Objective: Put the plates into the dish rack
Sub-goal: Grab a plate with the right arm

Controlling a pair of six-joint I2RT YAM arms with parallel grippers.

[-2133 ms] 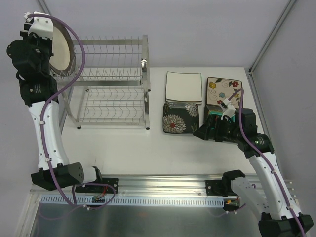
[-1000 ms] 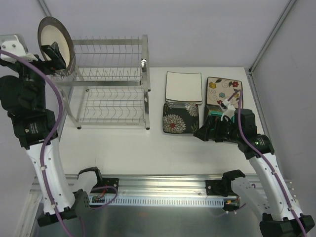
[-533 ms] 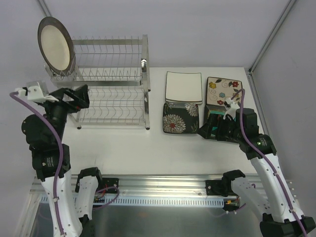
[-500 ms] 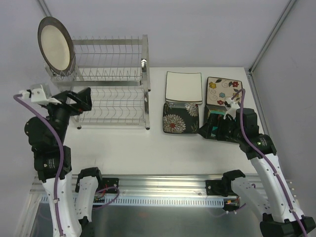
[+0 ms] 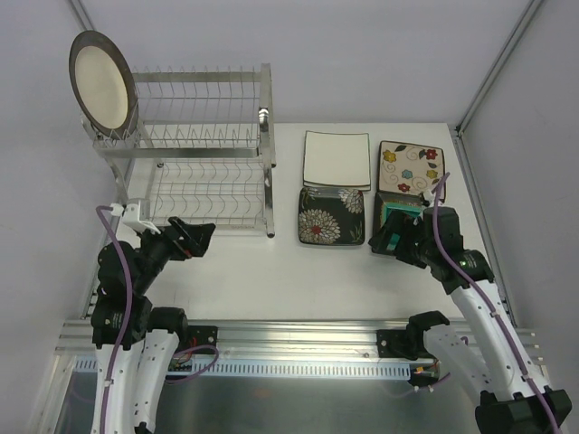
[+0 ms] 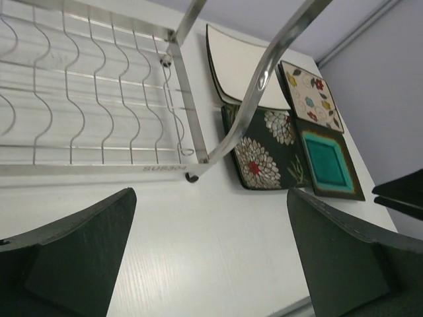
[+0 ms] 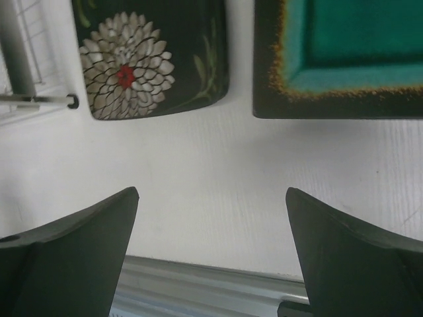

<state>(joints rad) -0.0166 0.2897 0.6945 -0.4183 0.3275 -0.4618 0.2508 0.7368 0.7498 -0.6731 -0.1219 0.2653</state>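
A round cream plate with a dark rim (image 5: 99, 86) stands upright at the left end of the dish rack's (image 5: 204, 136) upper tier. On the table right of the rack lie a white square plate (image 5: 336, 160), a flowered cream plate (image 5: 410, 167), a black chrysanthemum plate (image 5: 330, 215) and a teal-centred plate (image 5: 398, 214). My left gripper (image 5: 194, 237) hovers well above the table in front of the rack, open and empty (image 6: 210, 191). My right gripper (image 5: 384, 240) is open over bare table just near of the teal plate (image 7: 350, 53) and the black plate (image 7: 152, 59).
The rack's lower tier (image 6: 99, 112) holds nothing. The rack's front right foot (image 6: 192, 177) stands close to the black plate (image 6: 268, 148). A metal rail (image 5: 298, 348) runs along the table's near edge, also in the right wrist view (image 7: 198, 284). Walls close the back and right.
My left arm came down from the rack's upper tier, leaving the round plate standing there, and now hovers well above the table before the rack. My right gripper moved slightly down and to the right.
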